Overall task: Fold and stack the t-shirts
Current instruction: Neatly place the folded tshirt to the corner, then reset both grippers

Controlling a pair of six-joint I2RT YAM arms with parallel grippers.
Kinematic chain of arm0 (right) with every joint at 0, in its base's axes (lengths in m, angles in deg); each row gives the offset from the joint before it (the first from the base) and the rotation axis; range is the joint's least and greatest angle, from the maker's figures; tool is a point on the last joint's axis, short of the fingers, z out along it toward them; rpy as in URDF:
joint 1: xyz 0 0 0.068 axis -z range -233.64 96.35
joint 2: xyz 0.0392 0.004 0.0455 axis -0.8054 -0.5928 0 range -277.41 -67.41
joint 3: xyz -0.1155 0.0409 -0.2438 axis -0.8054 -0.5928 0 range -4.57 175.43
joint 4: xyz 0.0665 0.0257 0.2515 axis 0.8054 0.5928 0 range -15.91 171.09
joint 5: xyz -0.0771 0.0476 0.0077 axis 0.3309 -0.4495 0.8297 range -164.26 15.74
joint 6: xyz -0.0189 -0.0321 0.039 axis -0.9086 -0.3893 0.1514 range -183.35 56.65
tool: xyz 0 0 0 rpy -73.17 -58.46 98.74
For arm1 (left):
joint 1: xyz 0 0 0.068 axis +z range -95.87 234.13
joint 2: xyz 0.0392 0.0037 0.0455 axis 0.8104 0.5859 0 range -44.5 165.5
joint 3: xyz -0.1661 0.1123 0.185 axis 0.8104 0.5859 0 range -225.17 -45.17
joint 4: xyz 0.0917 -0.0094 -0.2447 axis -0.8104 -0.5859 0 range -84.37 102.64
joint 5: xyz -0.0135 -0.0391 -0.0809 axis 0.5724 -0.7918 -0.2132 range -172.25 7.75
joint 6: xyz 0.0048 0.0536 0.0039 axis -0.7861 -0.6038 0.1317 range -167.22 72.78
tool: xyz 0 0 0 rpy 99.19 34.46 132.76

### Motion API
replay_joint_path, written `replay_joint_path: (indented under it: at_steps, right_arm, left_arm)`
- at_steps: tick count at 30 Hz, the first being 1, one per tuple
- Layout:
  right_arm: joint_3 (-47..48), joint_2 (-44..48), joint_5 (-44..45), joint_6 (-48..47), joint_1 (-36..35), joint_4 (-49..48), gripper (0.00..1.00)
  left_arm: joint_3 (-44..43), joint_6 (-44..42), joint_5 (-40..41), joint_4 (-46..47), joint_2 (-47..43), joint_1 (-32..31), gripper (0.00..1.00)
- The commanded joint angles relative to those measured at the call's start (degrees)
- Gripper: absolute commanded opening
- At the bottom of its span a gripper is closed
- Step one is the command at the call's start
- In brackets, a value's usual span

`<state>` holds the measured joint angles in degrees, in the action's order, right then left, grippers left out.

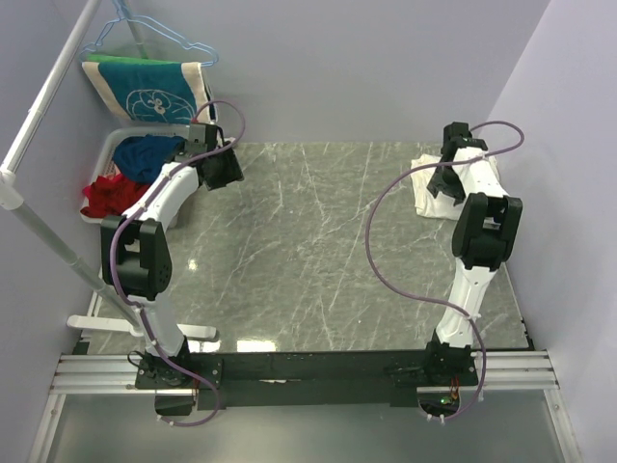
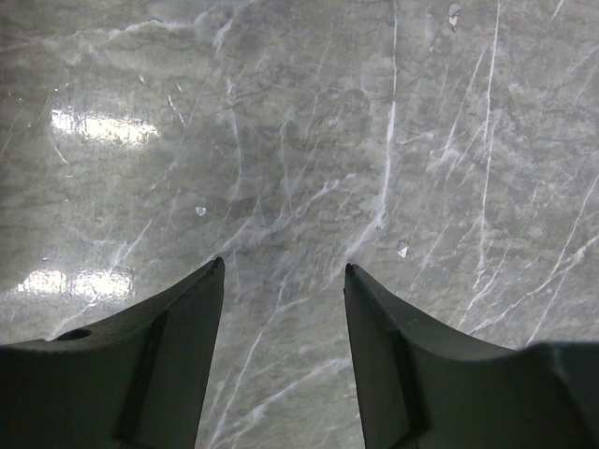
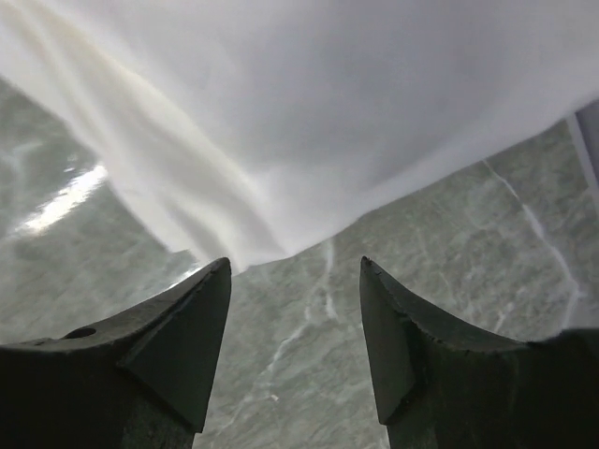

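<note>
The cream-white t-shirt [image 1: 420, 198] lies in a folded heap at the far right of the worktop [image 1: 308, 241], close to the right wall; in the right wrist view its plain cloth [image 3: 309, 112] fills the upper part, one corner hanging just beyond the fingertips. The right gripper [image 3: 295, 271] sits at that heap with its jaws apart and only bare stone showing between them. The left gripper [image 2: 284, 271] is well apart from the shirt, over the far left of the worktop, jaws likewise apart above bare stone.

The worktop is glossy grey-green marble with white veins; bright patches of light reflect off it. Off its far left corner stands a white basket [image 1: 114, 145] holding blue cloth [image 1: 145, 156] and red cloth [image 1: 104, 196]; behind it a teal cloth [image 1: 145, 92] with a cream border hangs below a light-blue hanger [image 1: 154, 34]; a white rail [image 1: 48, 106] runs slantwise along that side. Pale lilac walls [image 1: 337, 68] close the space.
</note>
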<state>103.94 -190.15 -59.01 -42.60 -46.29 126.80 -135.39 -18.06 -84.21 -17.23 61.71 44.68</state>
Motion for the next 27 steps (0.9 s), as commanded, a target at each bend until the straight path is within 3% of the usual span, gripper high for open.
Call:
replay_joint_path:
  at_steps: [1, 5, 13, 27]
  right_arm:
    - [-2.59, -0.49, 6.64, 1.83, 2.31, 1.61, 0.69]
    - [-4.71, -0.04, 6.73, 1.83, 4.85, -0.24, 0.81]
    - [-4.89, -1.27, 3.74, 1.48, 8.29, -2.7, 0.82]
    - [11.9, -13.84, -2.76, 1.22, 9.52, 3.72, 0.82]
  left_arm:
    - [0.74, -0.69, -1.47, 2.18, -3.56, 0.22, 0.6]
    - [1.53, -0.6, -2.0, 2.62, -3.82, 0.14, 0.6]
    - [0.83, -0.87, -1.82, 2.09, -2.86, 0.22, 0.6]
    - [-0.84, -0.08, -2.7, 1.74, -1.01, 0.14, 0.6]
